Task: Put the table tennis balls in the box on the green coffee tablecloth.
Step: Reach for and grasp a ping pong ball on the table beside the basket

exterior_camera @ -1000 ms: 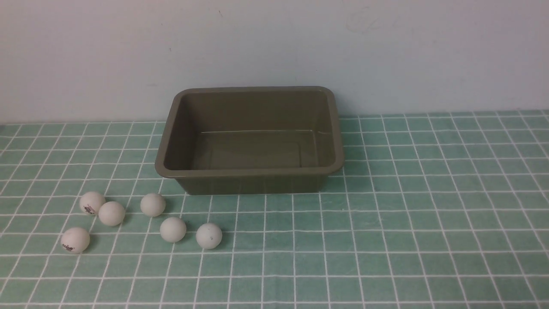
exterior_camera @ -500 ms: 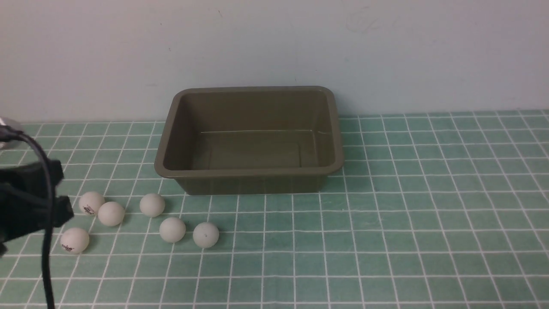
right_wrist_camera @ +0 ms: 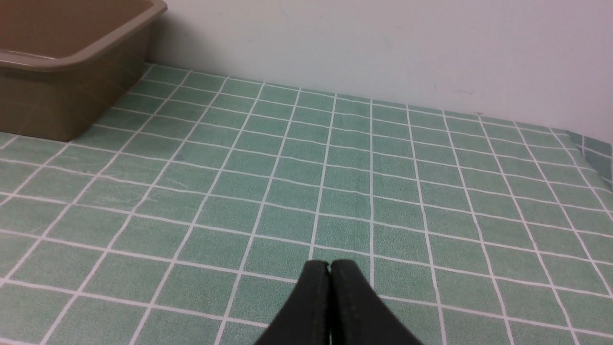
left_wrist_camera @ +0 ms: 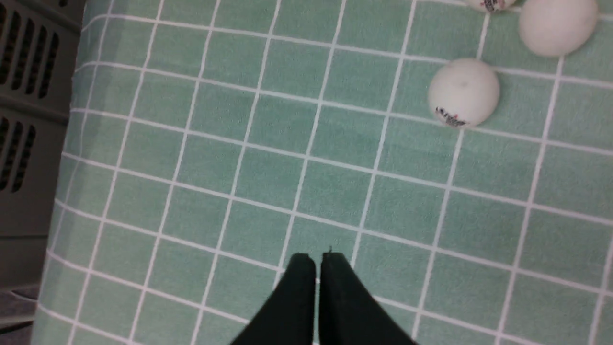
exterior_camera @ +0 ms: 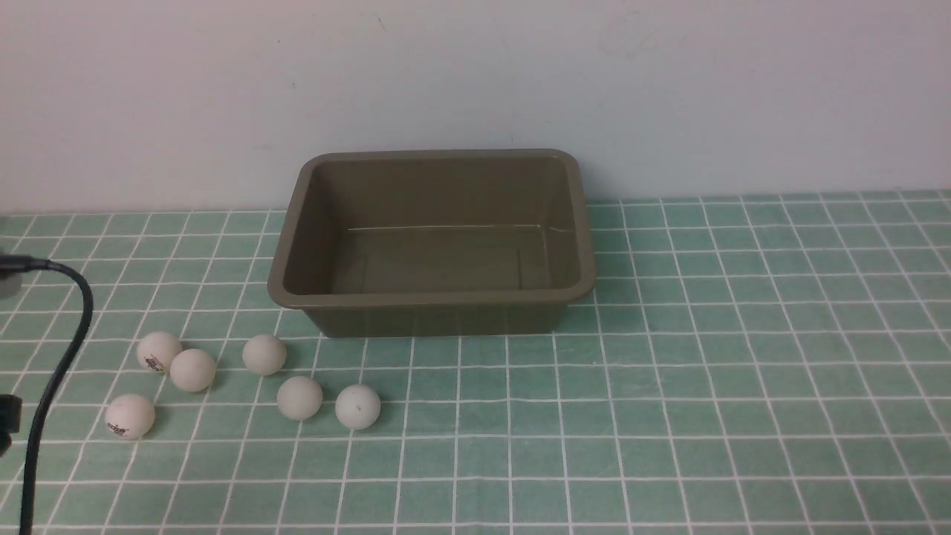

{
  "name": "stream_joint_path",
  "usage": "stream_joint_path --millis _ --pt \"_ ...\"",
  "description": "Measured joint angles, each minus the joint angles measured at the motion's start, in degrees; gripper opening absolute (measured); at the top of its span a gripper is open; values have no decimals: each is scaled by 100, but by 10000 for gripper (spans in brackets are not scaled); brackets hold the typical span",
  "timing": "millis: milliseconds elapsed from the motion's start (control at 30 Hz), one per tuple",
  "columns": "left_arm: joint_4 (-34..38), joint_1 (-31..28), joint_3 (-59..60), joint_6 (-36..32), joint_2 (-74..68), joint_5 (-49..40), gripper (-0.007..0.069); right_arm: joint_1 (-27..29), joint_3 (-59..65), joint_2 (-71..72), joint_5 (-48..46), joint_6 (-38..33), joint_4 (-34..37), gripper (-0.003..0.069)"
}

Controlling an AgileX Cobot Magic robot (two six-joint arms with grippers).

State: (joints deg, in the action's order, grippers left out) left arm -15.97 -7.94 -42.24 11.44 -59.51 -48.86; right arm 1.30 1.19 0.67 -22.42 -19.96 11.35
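- Left wrist view: the left tool (left_wrist_camera: pixel 316 261) has its 2 black fingers pressed together, pinching nothing, above a bare stretch of the green tablecloth (left_wrist_camera: pixel 239 167).
- Near it on the cloth lies a logo-printed ball (left_wrist_camera: pixel 463 92). A plain ball (left_wrist_camera: pixel 558 26) sits just beyond that one, apart from it.
- A grey vented panel (left_wrist_camera: pixel 24 120) stands past the cloth's edge.
- Right wrist view: the right tool (right_wrist_camera: pixel 329 266) is also pressed together and holds nothing. It is over open cloth, with a corner of the box (right_wrist_camera: pixel 57 96) well apart from it.
- Front view: neither tool shows, and only a black cable (exterior_camera: pixel 63 349) curves down the left edge of the frame.
- The 6 table tennis balls (exterior_camera: pixel 264 354) all lie on the cloth in the lower left of the frame, outside the box. 2 of them appear to touch and the other 4 lie apart.
- The box (exterior_camera: pixel 435 299) stands upright at the frame's centre, its bare floor showing, with the pale wall (exterior_camera: pixel 475 74) just behind it.
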Motion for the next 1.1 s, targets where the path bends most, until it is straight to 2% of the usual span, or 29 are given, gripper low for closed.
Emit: stream_joint_path --millis 133,300,333,433,633,767,900,1100 --pt "402 0 -134 -2 0 -15 -3 0 0 2 0 0 2 -17" --pt "1043 0 -139 -780 0 -40 64 0 0 2 0 0 2 -17" --pt "1210 0 -139 -933 0 -61 109 0 0 2 0 0 2 -17" --pt "1413 0 -139 -1033 0 -118 180 0 0 2 0 0 2 -17" --pt "1713 0 -139 -1068 0 -266 442 0 0 2 0 0 2 -17" --pt "1721 0 -139 -1072 0 -117 526 0 0 2 0 0 2 -17" --pt "1733 0 -139 -1075 -50 161 578 0 0 2 0 0 7 -17" --pt "1737 0 -198 -1144 -830 599 595 0 0 2 0 0 9 -17"
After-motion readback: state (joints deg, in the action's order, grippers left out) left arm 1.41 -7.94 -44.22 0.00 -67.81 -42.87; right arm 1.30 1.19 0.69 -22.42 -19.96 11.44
